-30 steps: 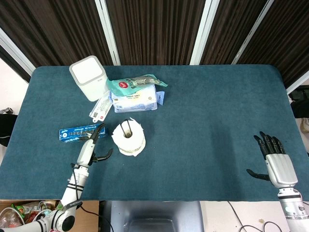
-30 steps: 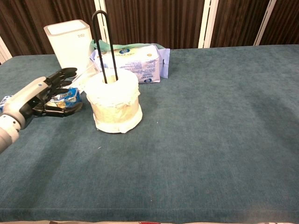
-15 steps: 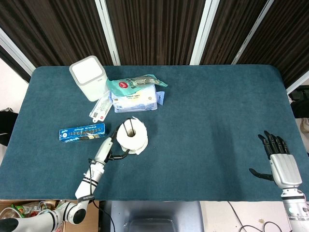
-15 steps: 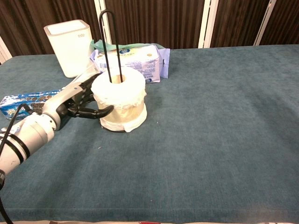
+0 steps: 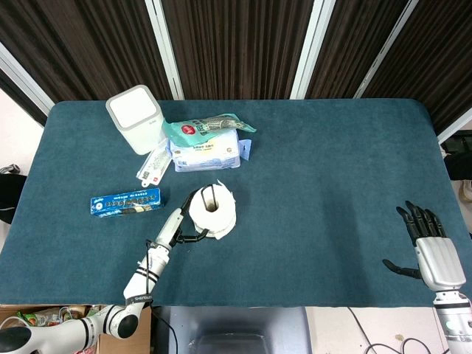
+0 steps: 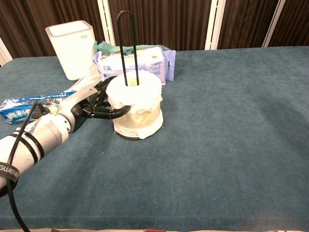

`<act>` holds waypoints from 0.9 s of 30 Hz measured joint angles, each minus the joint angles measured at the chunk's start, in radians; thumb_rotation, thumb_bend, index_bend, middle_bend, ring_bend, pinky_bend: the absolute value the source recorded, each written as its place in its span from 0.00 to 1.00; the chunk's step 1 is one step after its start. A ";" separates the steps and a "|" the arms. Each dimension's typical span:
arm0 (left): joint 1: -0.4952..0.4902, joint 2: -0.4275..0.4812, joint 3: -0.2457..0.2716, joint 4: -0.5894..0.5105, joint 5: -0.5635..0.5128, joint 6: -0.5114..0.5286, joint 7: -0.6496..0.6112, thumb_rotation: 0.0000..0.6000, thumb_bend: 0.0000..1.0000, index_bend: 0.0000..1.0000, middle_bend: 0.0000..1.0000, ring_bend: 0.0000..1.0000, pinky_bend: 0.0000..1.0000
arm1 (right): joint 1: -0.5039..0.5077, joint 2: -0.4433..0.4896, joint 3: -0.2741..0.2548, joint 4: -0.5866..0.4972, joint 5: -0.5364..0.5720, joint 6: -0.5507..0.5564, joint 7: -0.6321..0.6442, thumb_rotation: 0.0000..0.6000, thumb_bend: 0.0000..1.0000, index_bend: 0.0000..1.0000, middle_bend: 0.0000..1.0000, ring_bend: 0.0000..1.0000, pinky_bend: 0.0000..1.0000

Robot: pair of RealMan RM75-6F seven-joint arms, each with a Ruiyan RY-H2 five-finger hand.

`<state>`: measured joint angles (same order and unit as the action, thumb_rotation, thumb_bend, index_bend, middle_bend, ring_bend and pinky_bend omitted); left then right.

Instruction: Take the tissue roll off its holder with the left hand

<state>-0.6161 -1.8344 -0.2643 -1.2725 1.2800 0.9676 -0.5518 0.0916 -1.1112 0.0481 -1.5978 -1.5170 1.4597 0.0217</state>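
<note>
A white tissue roll (image 5: 214, 210) (image 6: 136, 107) stands on its holder, with the black wire loop (image 6: 127, 48) rising through its core and a dark base under it. My left hand (image 5: 179, 223) (image 6: 96, 102) is pressed against the roll's left side, fingers curled around it. The roll's loose outer wrap hangs unevenly. My right hand (image 5: 430, 243) rests open with its fingers spread at the table's near right corner, far from the roll; the chest view does not show it.
A white bin (image 5: 134, 118) (image 6: 73, 48) stands at the back left. Tissue packs (image 5: 204, 147) (image 6: 139, 60) lie just behind the roll. A blue biscuit box (image 5: 125, 201) (image 6: 26, 105) lies left of my left arm. The table (image 5: 332, 169) is covered in blue cloth.
My left hand reached right and closed around the roll's side. Roll and holder have slid to the right across the cloth. The right hand drifted slightly to the right.
</note>
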 measured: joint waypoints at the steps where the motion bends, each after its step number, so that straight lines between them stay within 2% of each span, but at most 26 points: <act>1: -0.001 -0.004 -0.001 0.002 -0.008 0.000 0.013 1.00 0.35 0.02 0.05 0.19 0.30 | 0.000 0.001 0.000 0.000 0.000 -0.001 0.001 1.00 0.04 0.00 0.00 0.00 0.00; 2: -0.001 -0.008 -0.004 0.001 -0.019 0.002 0.025 1.00 0.36 0.08 0.11 0.29 0.39 | 0.000 0.001 0.000 0.001 0.001 -0.002 0.003 1.00 0.04 0.00 0.00 0.00 0.00; 3: 0.000 -0.010 -0.006 -0.002 -0.027 0.006 0.031 1.00 0.37 0.13 0.17 0.36 0.45 | 0.000 0.002 0.000 0.001 0.002 -0.003 0.003 1.00 0.04 0.00 0.00 0.00 0.00; 5: 0.004 -0.016 -0.014 -0.009 -0.040 0.019 0.048 1.00 0.39 0.36 0.37 0.52 0.61 | 0.001 0.001 0.001 0.001 0.002 -0.003 0.002 1.00 0.04 0.00 0.00 0.00 0.00; 8: 0.009 -0.022 -0.027 -0.028 -0.060 0.038 0.070 1.00 0.45 0.54 0.57 0.68 0.76 | 0.001 0.001 0.000 0.001 0.001 -0.005 0.000 1.00 0.04 0.00 0.00 0.00 0.00; 10: 0.011 -0.029 -0.037 -0.031 -0.071 0.050 0.081 1.00 0.47 0.61 0.64 0.73 0.81 | 0.002 0.001 0.000 0.000 0.001 -0.006 -0.001 1.00 0.04 0.00 0.00 0.00 0.00; 14: 0.017 -0.039 -0.060 -0.041 -0.076 0.097 0.093 1.00 0.49 0.67 0.70 0.78 0.86 | 0.002 0.000 -0.001 0.000 0.000 -0.006 -0.006 1.00 0.04 0.00 0.00 0.00 0.00; 19: 0.021 -0.025 -0.086 -0.069 -0.049 0.140 0.081 1.00 0.52 0.70 0.73 0.81 0.89 | 0.004 0.000 -0.003 -0.002 0.002 -0.016 -0.016 1.00 0.04 0.00 0.00 0.00 0.00; 23: 0.033 0.016 -0.107 -0.156 -0.014 0.205 0.090 1.00 0.52 0.70 0.73 0.81 0.89 | 0.004 0.000 -0.004 -0.006 0.003 -0.017 -0.024 1.00 0.04 0.00 0.00 0.00 0.00; 27: 0.044 0.080 -0.154 -0.278 -0.001 0.255 0.112 1.00 0.52 0.69 0.73 0.81 0.88 | 0.005 -0.001 -0.007 -0.010 0.004 -0.023 -0.037 1.00 0.04 0.00 0.00 0.00 0.00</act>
<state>-0.5721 -1.7540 -0.4182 -1.5504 1.2794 1.2230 -0.4398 0.0963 -1.1121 0.0412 -1.6081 -1.5126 1.4364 -0.0150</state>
